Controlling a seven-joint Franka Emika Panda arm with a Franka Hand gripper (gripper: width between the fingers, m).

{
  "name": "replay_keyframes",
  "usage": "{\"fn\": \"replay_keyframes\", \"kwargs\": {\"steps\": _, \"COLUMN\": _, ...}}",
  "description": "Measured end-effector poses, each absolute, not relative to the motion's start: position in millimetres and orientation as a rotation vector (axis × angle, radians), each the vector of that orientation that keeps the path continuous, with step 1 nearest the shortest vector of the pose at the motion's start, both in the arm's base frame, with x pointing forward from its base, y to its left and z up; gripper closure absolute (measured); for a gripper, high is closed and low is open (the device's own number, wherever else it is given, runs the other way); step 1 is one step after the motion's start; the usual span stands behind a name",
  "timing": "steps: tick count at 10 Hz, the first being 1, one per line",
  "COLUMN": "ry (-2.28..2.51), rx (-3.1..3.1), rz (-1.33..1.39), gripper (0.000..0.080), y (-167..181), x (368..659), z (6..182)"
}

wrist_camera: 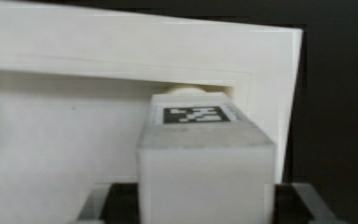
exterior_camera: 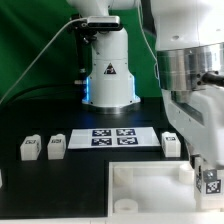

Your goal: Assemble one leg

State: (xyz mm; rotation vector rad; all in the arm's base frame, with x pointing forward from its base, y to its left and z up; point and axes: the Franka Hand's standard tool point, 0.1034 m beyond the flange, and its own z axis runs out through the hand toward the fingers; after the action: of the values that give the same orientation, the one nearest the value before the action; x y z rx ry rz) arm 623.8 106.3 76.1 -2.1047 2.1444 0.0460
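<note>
Leg sits at the exterior view's right edge, upright under the gripper, tag facing the camera, over the near right corner area of the wide white board. Wrist view: leg fills the centre, tag on its side face, dark fingers just beside its flanks. Looks like a pinch on the leg, but actual contact is out of frame, so can't tell for sure. Leg end sits close against the board's raised rim; whether it touches is unclear.

Surface: black tabletop, matte. White board in the near foreground, rims raised. Further back, three more white posts stand well apart: two on the exterior view's left, one right of centre. Marker board lies flat between them, four tags visible.

Behind that, the arm's base with a blue glow at its foot, cable trailing left. Backdrop is green.
</note>
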Motion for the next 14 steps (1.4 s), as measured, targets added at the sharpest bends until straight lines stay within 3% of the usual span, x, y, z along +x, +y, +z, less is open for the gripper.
{"fn": "replay_keyframes", "kwargs": {"steps": 3, "ry": 2.069, "rx": -2.177, "rz": 0.042, "gripper": 0.0508, "y": 107.0, "x": 623.6, "z": 75.6}}
{"fn": "replay_keyframes", "kwargs": {"steps": 6, "ry": 1.539, "rx": -2.577, "rz": -0.015, "gripper": 0.0188, "y": 110.2, "x": 628.3, "z": 75.8}}
{"fn": "replay_keyframes", "kwargs": {"steps": 12, "ry": 0.344, "rx": -3.050, "rz": -0.108, "gripper": 0.0150, "y": 120.3, "x": 626.7, "z": 77.4}}
{"fn": "replay_keyframes", "kwargs": {"steps": 14, "ry": 0.414, "rx": -3.036, "rz": -0.105, "gripper": 0.0150, "y": 119.5, "x": 626.9, "z": 77.3}}
